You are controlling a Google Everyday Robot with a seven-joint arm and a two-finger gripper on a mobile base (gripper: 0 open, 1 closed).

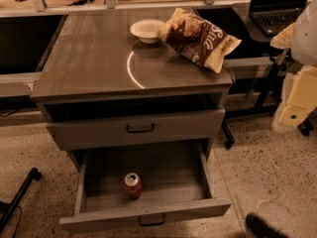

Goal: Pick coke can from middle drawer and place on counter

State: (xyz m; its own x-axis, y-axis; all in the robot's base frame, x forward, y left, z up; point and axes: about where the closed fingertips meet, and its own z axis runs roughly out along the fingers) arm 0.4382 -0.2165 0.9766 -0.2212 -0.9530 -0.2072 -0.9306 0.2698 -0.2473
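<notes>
The coke can [132, 185] is red with a silver top and stands upright in the open middle drawer [173, 182], near its front wall and left of centre. The drawer is pulled fully out, with its dark handle at the bottom of the view. The counter [94, 53] is the glossy grey-brown cabinet top with a thin bright arc on it. My arm [297, 100] hangs at the right edge, pale and bulky. My gripper [262, 226] shows as a pale shape at the right edge, beside the counter's right side, apart from the can.
A white bowl [147, 30] and a large chip bag [198, 38] lie at the counter's back right. The upper handled drawer front [136, 128] is shut. A dark desk with a laptop [277, 9] stands at the back right. A chair leg [20, 195] is at left.
</notes>
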